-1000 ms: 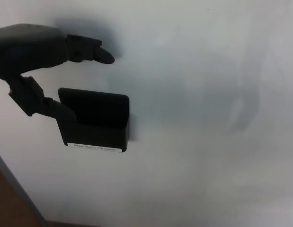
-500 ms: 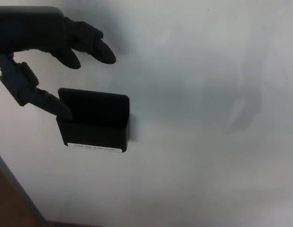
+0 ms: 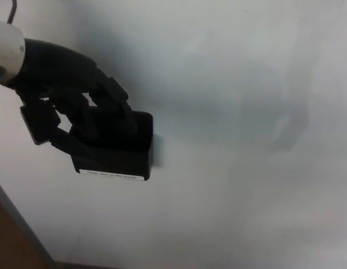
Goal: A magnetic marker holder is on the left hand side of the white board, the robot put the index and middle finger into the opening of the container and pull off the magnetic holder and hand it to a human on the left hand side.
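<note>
Left hand reaching into the black marker holder on the whiteboard

The left hand [image 3: 72, 95] comes in from the upper left, white forearm cuff at the edge, and its two thick fingers [image 3: 114, 103] dip down into the open top of the black marker holder [image 3: 120, 159], while the thumb [image 3: 47, 126] lies against the holder's left side. The holder sits flat against the whiteboard [image 3: 246, 168], a white label strip [image 3: 116, 175] with small unreadable print along its lower front edge. A brown strip of floor [image 3: 10, 241] shows at the lower left corner.

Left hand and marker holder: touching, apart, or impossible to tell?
Touching. The head view shows the left hand with fingers dipping into the holder opening.
</note>
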Robot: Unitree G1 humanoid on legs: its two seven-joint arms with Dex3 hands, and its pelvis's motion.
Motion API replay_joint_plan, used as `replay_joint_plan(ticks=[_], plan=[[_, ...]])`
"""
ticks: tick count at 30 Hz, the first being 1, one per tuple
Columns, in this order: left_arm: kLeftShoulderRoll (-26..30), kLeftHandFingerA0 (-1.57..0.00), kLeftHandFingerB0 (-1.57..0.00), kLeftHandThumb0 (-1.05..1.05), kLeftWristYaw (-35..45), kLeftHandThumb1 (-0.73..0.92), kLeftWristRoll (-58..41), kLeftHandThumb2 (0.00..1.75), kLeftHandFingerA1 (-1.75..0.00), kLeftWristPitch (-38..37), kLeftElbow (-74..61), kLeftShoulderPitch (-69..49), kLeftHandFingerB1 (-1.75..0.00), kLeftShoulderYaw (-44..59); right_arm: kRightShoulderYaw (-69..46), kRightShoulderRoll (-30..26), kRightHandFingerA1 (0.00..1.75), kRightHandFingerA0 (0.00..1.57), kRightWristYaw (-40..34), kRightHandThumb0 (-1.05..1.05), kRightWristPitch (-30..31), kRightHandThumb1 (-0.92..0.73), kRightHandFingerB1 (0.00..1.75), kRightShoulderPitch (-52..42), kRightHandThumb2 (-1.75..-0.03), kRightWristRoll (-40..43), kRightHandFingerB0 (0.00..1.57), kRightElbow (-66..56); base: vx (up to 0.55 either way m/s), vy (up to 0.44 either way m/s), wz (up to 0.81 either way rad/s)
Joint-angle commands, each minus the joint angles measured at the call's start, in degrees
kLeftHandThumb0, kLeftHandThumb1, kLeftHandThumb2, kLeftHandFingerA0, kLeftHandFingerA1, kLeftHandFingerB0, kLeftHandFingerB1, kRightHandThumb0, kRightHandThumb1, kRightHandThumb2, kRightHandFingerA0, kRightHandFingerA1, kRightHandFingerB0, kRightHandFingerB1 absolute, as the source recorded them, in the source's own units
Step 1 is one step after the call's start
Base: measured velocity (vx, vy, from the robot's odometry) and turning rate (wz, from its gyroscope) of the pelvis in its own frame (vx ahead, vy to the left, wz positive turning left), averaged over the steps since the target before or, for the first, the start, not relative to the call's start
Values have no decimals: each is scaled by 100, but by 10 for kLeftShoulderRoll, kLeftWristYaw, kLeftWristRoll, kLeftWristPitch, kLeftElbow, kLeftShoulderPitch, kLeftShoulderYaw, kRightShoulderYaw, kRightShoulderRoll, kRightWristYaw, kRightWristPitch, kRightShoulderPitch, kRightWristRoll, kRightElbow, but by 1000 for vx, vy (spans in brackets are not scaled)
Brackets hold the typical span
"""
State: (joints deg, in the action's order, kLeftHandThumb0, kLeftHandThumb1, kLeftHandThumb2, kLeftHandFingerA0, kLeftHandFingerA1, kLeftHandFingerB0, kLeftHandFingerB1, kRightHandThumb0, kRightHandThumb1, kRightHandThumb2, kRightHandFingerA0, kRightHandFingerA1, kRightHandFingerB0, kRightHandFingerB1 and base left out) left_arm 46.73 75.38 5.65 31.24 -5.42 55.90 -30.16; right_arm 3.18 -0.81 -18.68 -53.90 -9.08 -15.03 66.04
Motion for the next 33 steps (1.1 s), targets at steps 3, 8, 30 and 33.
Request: replay_joint_plan(ticks=[3,8,30,33], plan=[[-18,-2,0,-38,31,18,23,87,-50,31,28,15,-47,-38,0,-9,48,68,-11,-59,-9,-70,40,0,-62,-2,50,3,0,0,0],[-22,-15,-12,-86,32,58,23,59,-33,31,30,14,-26,-36,1,-9,48,67,-13,-59,-9,-70,40,-1,-62,-4,49,3,0,0,0],[-58,-11,-3,-78,26,45,47,83,-44,39,98,42,-13,-36,5,-13,48,69,-6,-58,-5,-70,42,5,-61,-4,57,-2,0,0,0],[-56,-35,-3,-93,25,58,54,93,-53,9,107,47,-6,-37,6,-13,49,70,-8,-58,-6,-70,43,7,-61,-6,58,-1,0,0,0]])
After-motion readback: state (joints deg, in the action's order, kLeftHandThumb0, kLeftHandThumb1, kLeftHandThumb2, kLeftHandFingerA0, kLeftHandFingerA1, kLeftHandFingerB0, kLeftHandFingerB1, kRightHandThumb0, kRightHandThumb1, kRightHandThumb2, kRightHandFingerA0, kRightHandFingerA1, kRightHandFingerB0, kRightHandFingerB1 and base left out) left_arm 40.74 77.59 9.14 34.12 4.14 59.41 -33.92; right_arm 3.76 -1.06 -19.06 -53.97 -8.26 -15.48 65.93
